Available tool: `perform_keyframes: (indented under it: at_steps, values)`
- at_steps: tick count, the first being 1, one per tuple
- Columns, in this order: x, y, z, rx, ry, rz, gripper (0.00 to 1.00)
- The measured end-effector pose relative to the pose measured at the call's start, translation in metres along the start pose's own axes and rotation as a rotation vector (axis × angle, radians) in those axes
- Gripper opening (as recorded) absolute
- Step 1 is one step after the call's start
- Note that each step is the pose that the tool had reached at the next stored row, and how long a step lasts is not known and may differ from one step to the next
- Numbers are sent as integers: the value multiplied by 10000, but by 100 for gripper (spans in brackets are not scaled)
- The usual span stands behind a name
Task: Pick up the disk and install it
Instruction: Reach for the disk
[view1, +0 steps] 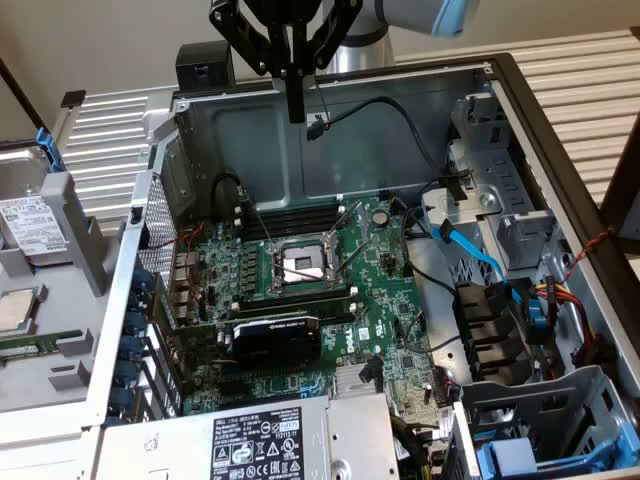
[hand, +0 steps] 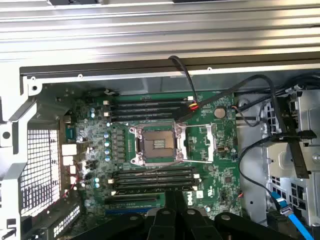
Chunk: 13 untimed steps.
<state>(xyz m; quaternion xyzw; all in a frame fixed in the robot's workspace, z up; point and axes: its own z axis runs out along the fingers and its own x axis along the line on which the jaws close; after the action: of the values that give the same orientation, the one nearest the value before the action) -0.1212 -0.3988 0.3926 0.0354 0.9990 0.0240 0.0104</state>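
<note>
An open desktop computer case (view1: 200, 130) lies on its side with its green motherboard (view1: 390, 330) facing up. The robot's gripper (view1: 296, 112) hangs above the far part of the case, near the bare metal wall; its two black fingers are pressed together with nothing between them, so it holds nothing. In the wrist view the gripper (hand: 175, 197) looks down on the motherboard; the open processor socket (hand: 156, 145) sits just past the fingertips, with rows of memory slots on either side of it.

The disk (view1: 30, 225) – a flat silver-grey drive with a white label, in a blue carrier – rests outside the case at the exterior view's left, on a grey stand, well apart from the gripper; a small square processor chip (view1: 15, 308) lies just beside it, nearer the camera.

Inside the case, a black graphics card (view1: 275, 338) stands nearer the camera than the socket; a grey power-supply box (view1: 250, 445) with a black warning label fills the near edge; at the exterior view's right a blue cable (view1: 470, 250) runs beside metal drive bays (view1: 500, 210).
</note>
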Motion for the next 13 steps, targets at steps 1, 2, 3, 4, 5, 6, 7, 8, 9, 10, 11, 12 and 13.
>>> perform_keyframes:
  at_steps: [1,2,3,4,5,6,7,8,9,10,11,12,13]
  values:
    - [0,0,0,-1,0,0,11]
    - [0,0,0,0,0,0,11]
    - [0,0,0,0,0,0,11]
    - [0,0,0,0,0,0,11]
    - [0,0,0,0,0,0,11]
    - [0,0,0,0,0,0,11]
    - [0,0,0,0,0,0,11]
    - [0,0,0,0,0,0,11]
    - [0,0,0,0,0,0,11]
    - [0,0,0,0,0,0,11]
    - [0,0,0,-1,0,0,11]
    - [0,0,0,0,0,0,11]
    - [2,0,0,-1,-1,0,11]
